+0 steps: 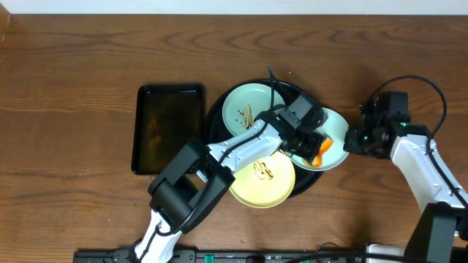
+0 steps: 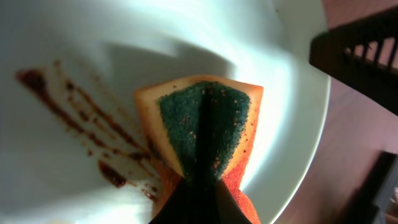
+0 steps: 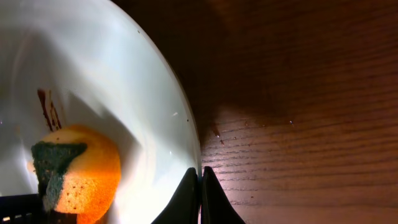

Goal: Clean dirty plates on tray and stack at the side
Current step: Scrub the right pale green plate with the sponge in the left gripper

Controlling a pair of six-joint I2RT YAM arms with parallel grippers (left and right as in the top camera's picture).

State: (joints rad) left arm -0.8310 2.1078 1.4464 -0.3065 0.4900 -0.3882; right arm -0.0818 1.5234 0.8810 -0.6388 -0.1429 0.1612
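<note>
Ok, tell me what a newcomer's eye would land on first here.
First, the orange and green sponge, pinched in the left gripper and pressed on the right-hand mint plate. The right gripper clamps that plate's rim. Brown smears streak the yellow plate at the front of the round tray and the other mint plate at its back.

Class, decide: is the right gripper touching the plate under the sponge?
Touching. The right wrist view shows the right gripper pinching the rim of the plate under the sponge.

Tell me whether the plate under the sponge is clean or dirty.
Dirty. Brown smears streak the mint plate beside the sponge pinched in the left gripper.
</note>
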